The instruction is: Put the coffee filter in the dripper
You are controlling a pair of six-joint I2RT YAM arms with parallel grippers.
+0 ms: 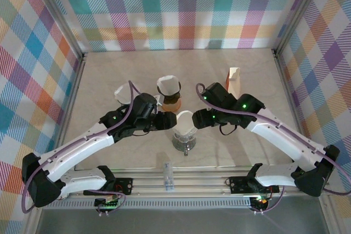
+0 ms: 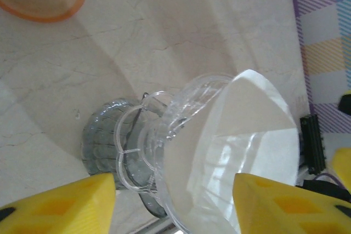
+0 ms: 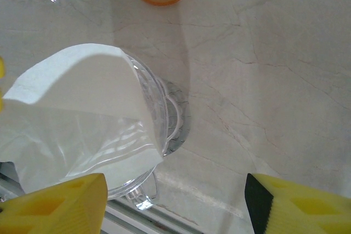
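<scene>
- Plaid walls in many colours are closing in a pale, marble-look table on three sides, and both arms are reaching inward from its near edge.
- The clear dripper is standing upright on a ribbed glass stand, close to the middle of the table's near edge.
- The white coffee filter is sitting inside the dripper's cone, its paper rim rising above the clear rim and leaning a little to one side.
- The left gripper is coming in from the left side of the table with its yellow fingers standing partway apart, both just left of the dripper and filter. Whether they are pressing on the cone cannot be told.
- The right gripper is hovering on the right side of the dripper with its jaws spread wide. One finger is lying just beside the filter's edge, the other is hanging over bare table, and the edge of the dripper and filter is showing between them.
- An orange-based vessel with white paper in its top is standing just behind the dripper, toward the middle of the table.
- Another clear vessel holding white paper is resting left of it, partly hidden by the left arm.
- An orange-and-white box is standing upright toward the right edge, well apart from the dripper.
</scene>
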